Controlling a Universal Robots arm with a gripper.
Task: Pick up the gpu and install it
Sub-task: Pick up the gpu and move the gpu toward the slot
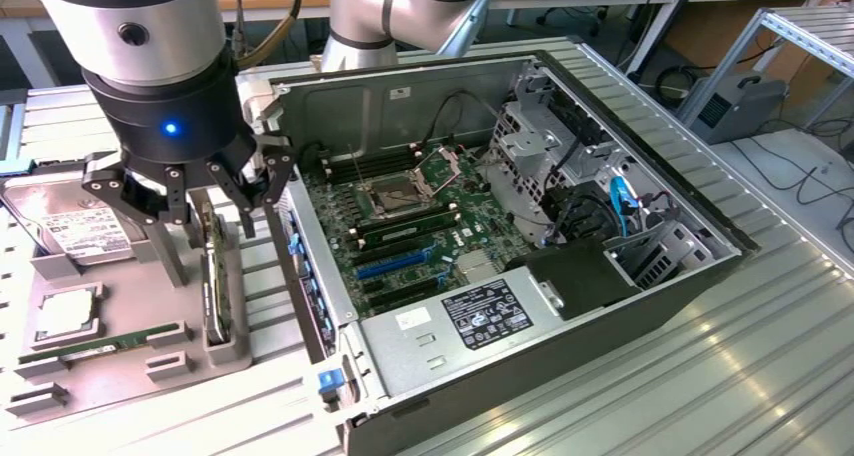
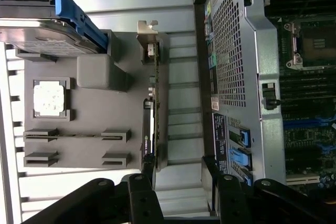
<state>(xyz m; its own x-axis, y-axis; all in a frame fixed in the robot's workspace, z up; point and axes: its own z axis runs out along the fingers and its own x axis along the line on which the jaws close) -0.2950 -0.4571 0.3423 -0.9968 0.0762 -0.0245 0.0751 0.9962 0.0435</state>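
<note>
A: One question: where's the gpu [image 1: 214,296]?

B: In the tray [image 1: 160,306], standing on its long edge in a slot, right under the gripper [image 1: 210,246]. Not lifted, not in the case [image 1: 574,334].

A: Fingers?

B: Spread wide, gripping nothing. In the exterior view one finger hangs on each side of the card, so it sits between them. No contact that I can make out.

A: Centred?

B: Doubt it. In the wrist view the gpu [image 2: 151,98] runs away from the gripper [image 2: 179,179] almost in line with one of the fingers [image 2: 143,187]. The other finger is well off toward the case. Could be perspective, can't say more.

A: Why on edge?

B: My read: the slot keeps both flat faces upright and exposed, so the pads can close on them from above. Lying flat, there'd be nothing to pinch. It's probably also the posture it needs for the board.

A: Bracket?

B: Silvery end, far from the fingers in the wrist view. They hover at the card's other end, clear of the metal.

A: Neighbours?

B: Drive [image 1: 67,231] is beyond the finger on the exterior view's left, apart from it. The case wall is beyond the other finger, near. That's the tight side.

A: Case ready?

B: Side open, board [image 1: 414,226] exposed, blue slot [image 1: 394,263] looks free. Pick-up not yet done.
</note>
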